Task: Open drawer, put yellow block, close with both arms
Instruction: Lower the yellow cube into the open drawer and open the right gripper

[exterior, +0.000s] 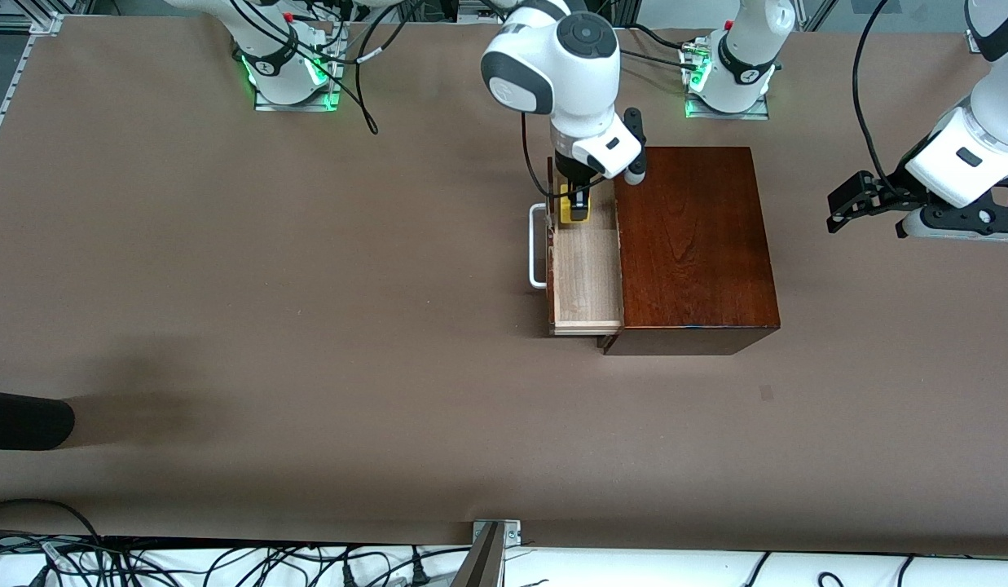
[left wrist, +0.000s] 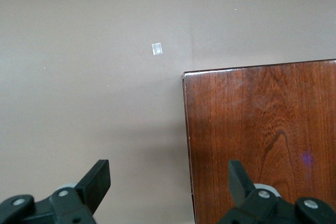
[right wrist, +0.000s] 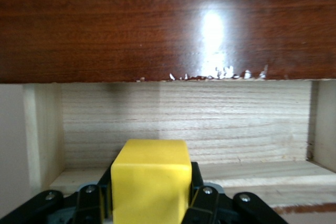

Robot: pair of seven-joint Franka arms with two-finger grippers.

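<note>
Brown matte counter carries one glossy dark mahogany wooden box; a small pale tape square is seen on the counter near the box corner in the left wrist view. A dark rounded object is cut off at the frame edge toward the right arm's end.

The pale light-wood drawer tray with dark reddish-brown front and white U-shaped bar handle is pulled out of the box toward the right arm's end. Nothing is seen lying on its bare floor.

The small bright yellow cube, plain-faced, is clamped between the fingers of the right pincer and held over the open tray, at the end farther from the front camera.

The left pincer is spread apart, empty, parked over the counter at the box edge toward the left arm's end.
</note>
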